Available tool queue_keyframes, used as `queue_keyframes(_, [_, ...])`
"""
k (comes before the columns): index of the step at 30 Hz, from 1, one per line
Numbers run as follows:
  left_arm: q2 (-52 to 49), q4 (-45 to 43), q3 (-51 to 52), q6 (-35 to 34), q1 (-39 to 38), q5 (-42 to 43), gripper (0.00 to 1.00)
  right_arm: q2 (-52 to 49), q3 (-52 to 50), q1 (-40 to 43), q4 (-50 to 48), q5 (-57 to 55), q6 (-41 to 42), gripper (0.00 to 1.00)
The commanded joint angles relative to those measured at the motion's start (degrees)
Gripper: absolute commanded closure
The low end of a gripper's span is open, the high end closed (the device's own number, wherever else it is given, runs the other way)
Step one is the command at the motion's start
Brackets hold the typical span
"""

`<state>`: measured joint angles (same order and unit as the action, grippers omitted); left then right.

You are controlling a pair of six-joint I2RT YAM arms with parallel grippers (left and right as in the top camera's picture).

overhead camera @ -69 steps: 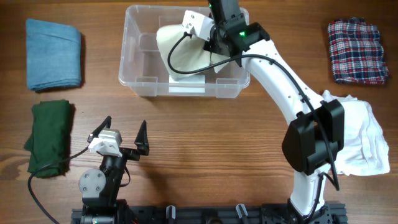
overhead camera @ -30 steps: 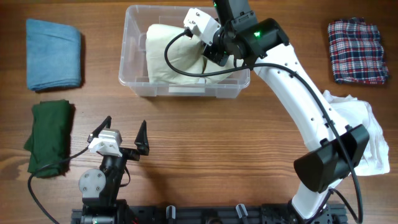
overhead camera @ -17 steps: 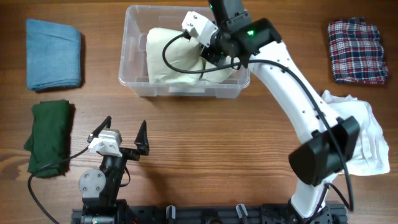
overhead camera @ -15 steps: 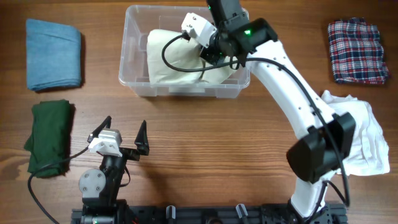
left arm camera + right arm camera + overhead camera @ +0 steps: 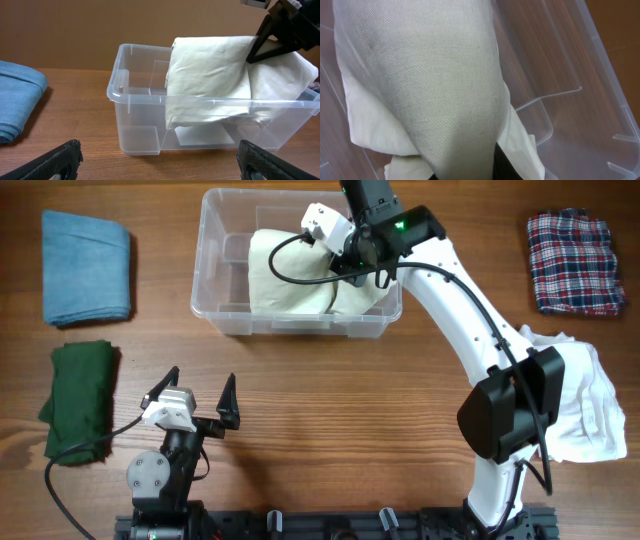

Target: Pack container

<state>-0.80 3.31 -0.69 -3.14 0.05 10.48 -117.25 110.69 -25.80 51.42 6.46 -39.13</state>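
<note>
Quick update on the packing: the container (image 5: 204,260) sits at the far edge of the desk, a bit left of the middle, and the right gripper (image 5: 345,262) is over its right end with the cream cloth (image 5: 295,275) pinched in it. As far as we can tell the jaws are closed on the fabric; the wrist view is almost all cloth draped over the fingers. What changed: a second ago the cloth was spread further toward the bin's left end. Now it's pulled back right and still held up, so from the left wrist view its top pokes above the rim while the bottom sits inside. To us that reads as a re-seat rather than a finished drop, so item one isn't packed yet. The left gripper (image 5: 202,385) is parked near the near edge, jaws wide apart and holding nothing. Still waiting: blue cloth (image 5: 87,265) far-left corner, green cloth (image 5: 80,400) left edge, plaid cloth (image 5: 575,260) far-right corner, white cloth (image 5: 590,400) right edge
</note>
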Motion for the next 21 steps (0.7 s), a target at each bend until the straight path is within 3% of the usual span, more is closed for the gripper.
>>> queue_keyframes(1, [0.42,0.15,0.37,-0.33,-0.33,-0.52,0.00,0.44,0.33,0.61,-0.50,1.57,-1.40,0.96])
queue_keyframes(21, [0.42,0.15,0.37,-0.35,-0.33,-0.50,0.00,-5.99,-0.74,0.66,-7.50,4.22,-11.10,0.96])
